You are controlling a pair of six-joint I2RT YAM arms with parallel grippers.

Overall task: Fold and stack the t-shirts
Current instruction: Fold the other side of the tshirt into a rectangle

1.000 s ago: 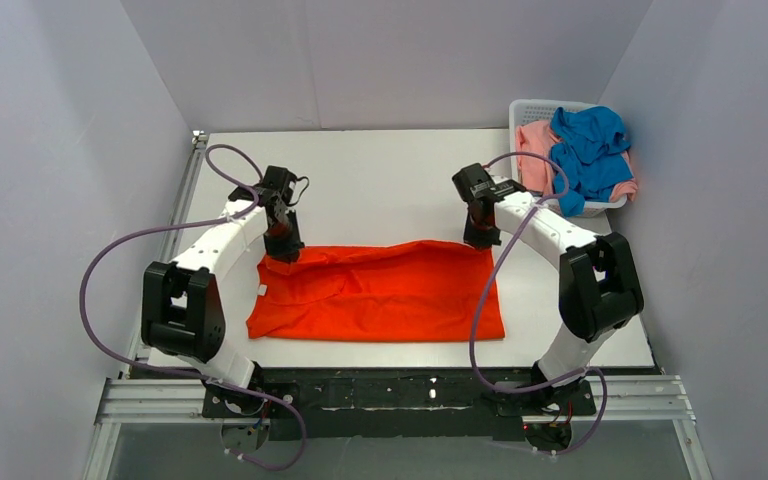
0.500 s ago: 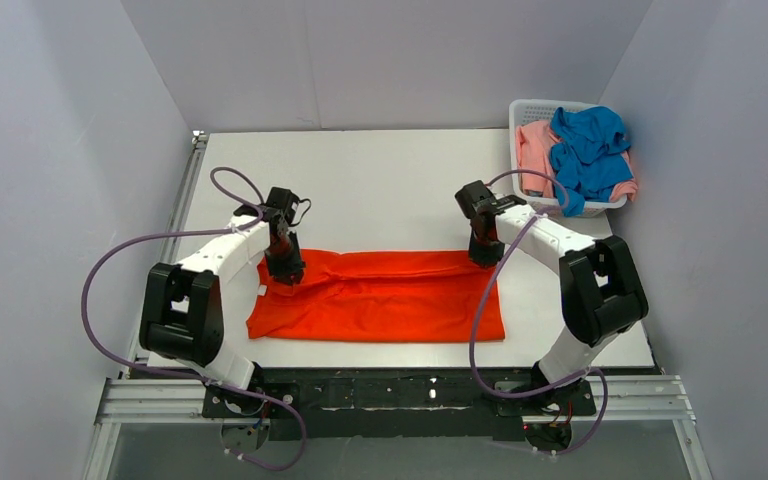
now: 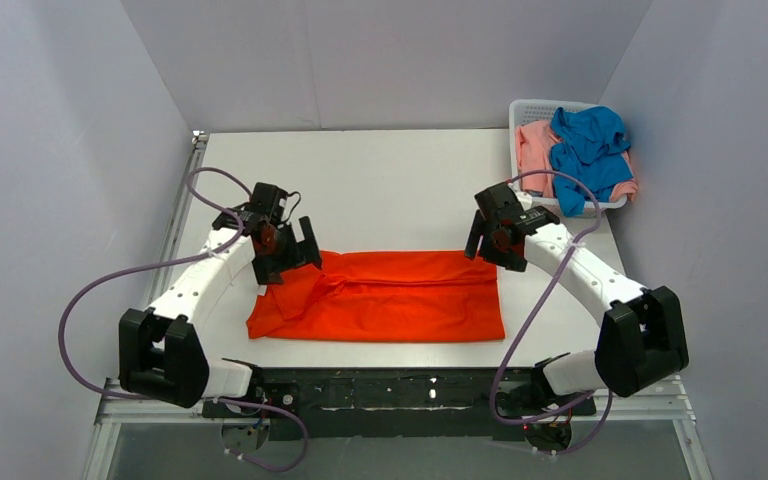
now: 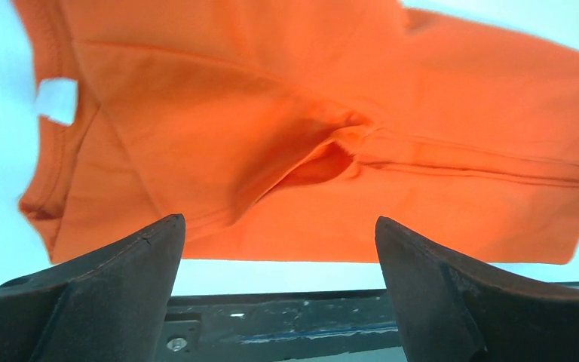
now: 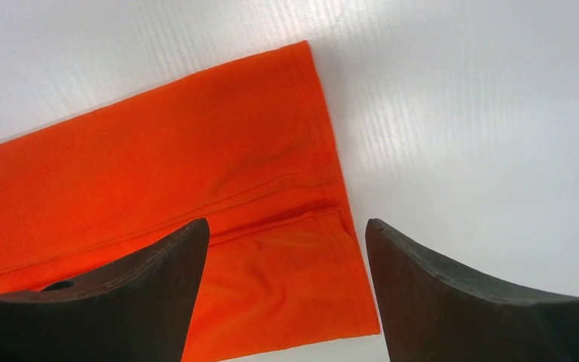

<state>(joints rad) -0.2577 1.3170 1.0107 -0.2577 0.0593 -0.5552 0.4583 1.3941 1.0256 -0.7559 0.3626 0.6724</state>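
The orange shirt point(image 3: 390, 297) lies flat on the near half of the table point(image 3: 390, 170), folded into a wide band whose long sides run from 9 to 3 o'clock. Its right end is a clean straight edge. Its left end is looser, with a corner flaring toward 7 o'clock and a pucker of cloth just in from that end. In the left wrist view the pucker shows as a small open pocket point(image 4: 324, 162) where creases meet, and a white tag point(image 4: 55, 99) sits by the collar seam at that view's 10 o'clock.

The left gripper point(image 3: 295, 255) hangs over the band's 10 o'clock corner, jaws spread wide with no cloth in them. Its wrist camera looks down past the two dark fingers point(image 4: 121, 279) onto orange cloth. The right gripper point(image 3: 492, 248) hangs over the 2 o'clock corner, likewise spread wide and gripping nothing. Its wrist view shows the shirt's hemmed end with a stitched seam, and bare table toward 3 o'clock. Neither gripper's tips touch the cloth.

At the table's 1 o'clock corner stands a white basket point(image 3: 535, 108), well apart from the orange shirt. A blue shirt point(image 3: 590, 150) lies bunched on top of it, spilling over the rim. A pink shirt point(image 3: 533, 145) lies beside the blue one, at its 9 o'clock.
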